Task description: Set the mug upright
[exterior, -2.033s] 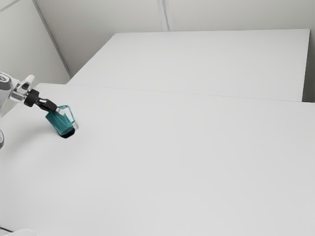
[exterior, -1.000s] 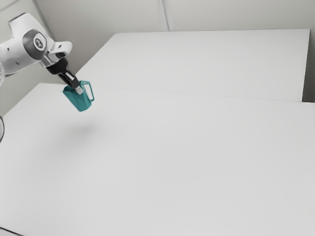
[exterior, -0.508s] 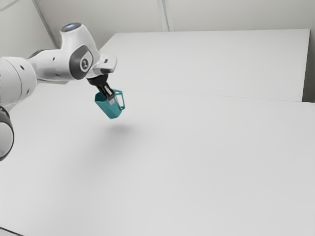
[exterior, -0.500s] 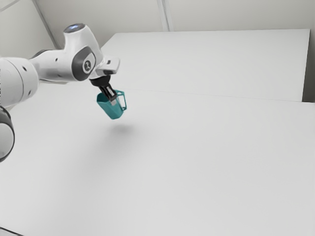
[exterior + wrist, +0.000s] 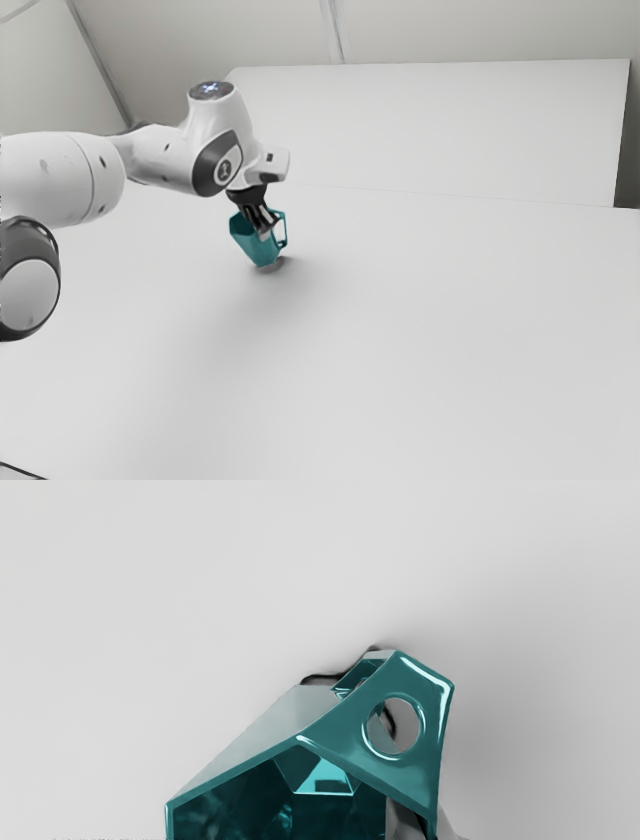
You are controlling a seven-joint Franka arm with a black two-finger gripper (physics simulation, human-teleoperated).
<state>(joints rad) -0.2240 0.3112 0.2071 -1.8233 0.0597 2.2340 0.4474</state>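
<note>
The gripper (image 5: 262, 226) points down at the mug and is shut on its wall beside the handle. Teal and faceted, the mug (image 5: 254, 243) leans a little, its mouth up toward the exterior view's left and its handle toward the right. Its base is at or just above the tabletop; contact cannot be told. In the wrist view the mug (image 5: 280, 740) shows its open mouth and the holed top of its handle, with the gripper (image 5: 417, 820) at its wall, one finger inside and the other outside.
The white table (image 5: 400, 330) spreads around the mug, with a shadow beneath the hand. Beyond it stands another white surface (image 5: 430, 125). The arm comes in from the exterior view's left, and a dark cable (image 5: 22, 470) lies at the lower left corner.
Held by the gripper, the mug has travelled toward the exterior view's right from where it lay low on the table. It rose, then came down, and now leans less than before.
</note>
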